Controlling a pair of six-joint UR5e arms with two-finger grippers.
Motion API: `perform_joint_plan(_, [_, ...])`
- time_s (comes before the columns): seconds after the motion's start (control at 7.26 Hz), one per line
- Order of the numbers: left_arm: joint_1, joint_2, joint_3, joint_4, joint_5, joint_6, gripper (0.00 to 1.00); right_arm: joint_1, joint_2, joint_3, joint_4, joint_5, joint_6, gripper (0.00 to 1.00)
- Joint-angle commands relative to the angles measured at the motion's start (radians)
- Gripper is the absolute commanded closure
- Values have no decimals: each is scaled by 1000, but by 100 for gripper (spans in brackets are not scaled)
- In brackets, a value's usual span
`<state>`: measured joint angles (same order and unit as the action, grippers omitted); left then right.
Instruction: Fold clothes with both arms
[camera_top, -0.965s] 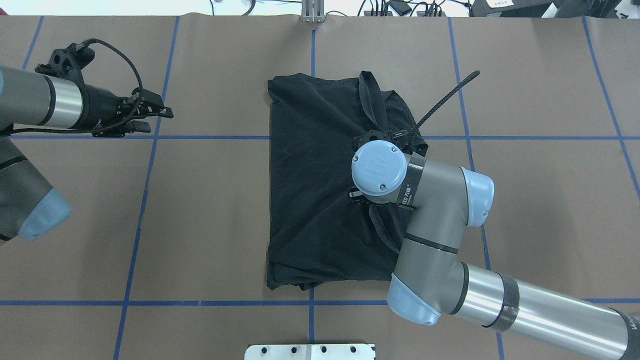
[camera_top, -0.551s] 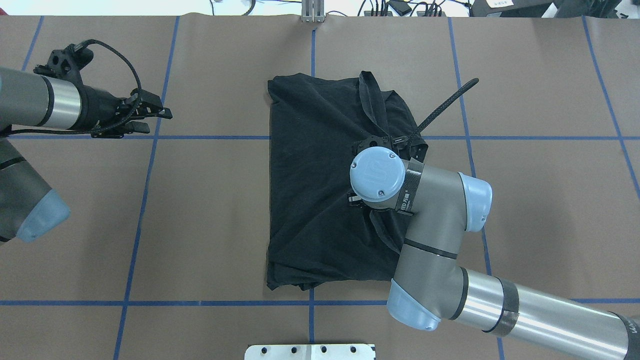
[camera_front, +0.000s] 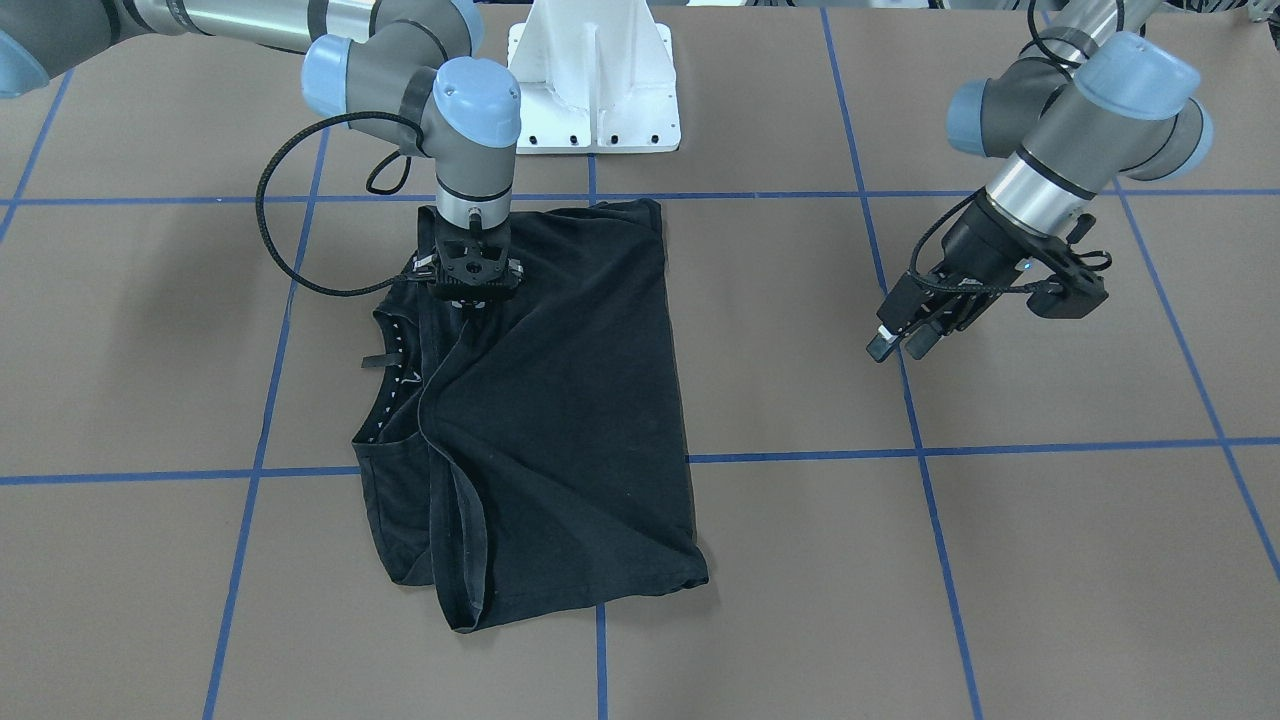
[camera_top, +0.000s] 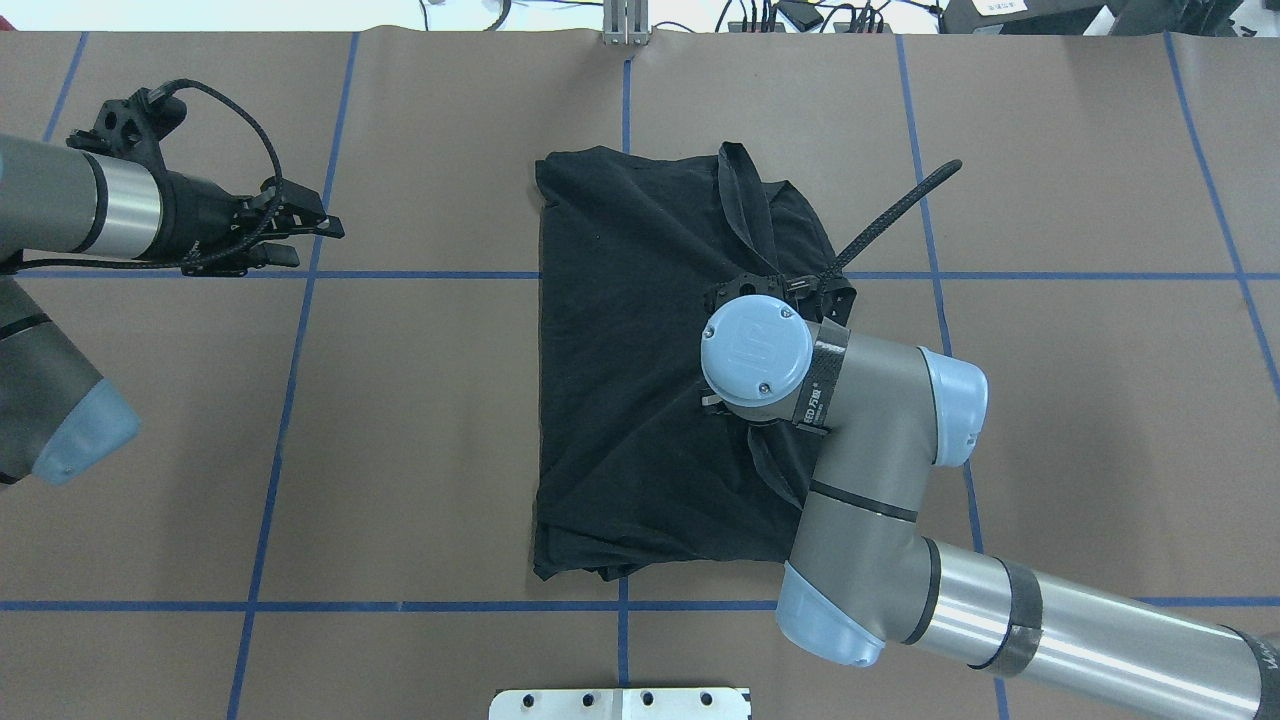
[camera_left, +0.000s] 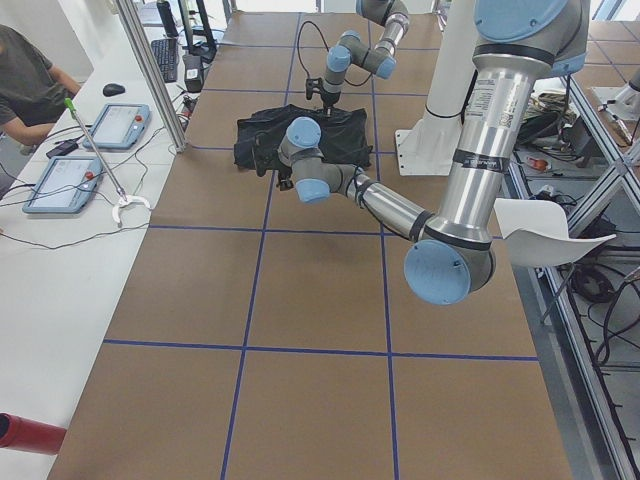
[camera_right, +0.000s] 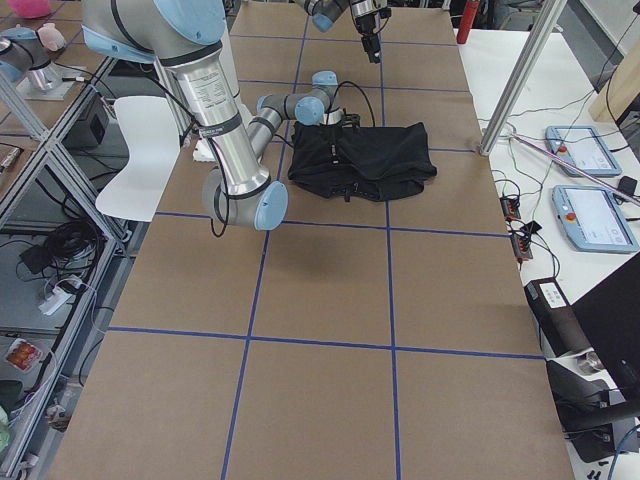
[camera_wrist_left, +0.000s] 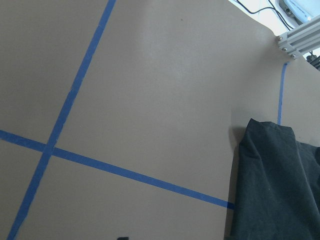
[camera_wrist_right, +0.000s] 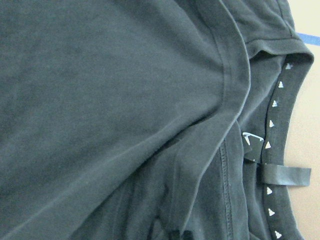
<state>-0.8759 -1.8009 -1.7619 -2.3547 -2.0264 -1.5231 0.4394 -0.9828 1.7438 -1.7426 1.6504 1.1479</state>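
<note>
Where the black short-sleeved T-shirt is laid folded on the brown paper-covered table, cloth near its collar is pinched by the black right gripper; the left gripper is held aside, fingers parted.

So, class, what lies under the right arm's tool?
The black T-shirt, a folded layer bunched up to the right tool, the collar beside it. The shirt covers the table there, and whether any print lies underneath cannot be seen.

One black T-shirt, two robot arms, one white pedestal
</note>
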Motion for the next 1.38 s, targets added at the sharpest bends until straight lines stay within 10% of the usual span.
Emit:
perform_joint_plan(0.0, [0,0,-1,0,0,-5,29,9,-46,43,0,12,-16,100])
perform_joint_plan(0.96, [0,-2,-2,0,0,-6,29,44,-93,33,11,8,-119,94])
perform_joint_plan(1.1, [0,0,-2,0,0,-6,29,42,-91,36,12,8,-113,1])
perform_joint_plan(1.24, [0,0,-4,0,0,-6,29,44,-91,52,11,9,-112,0])
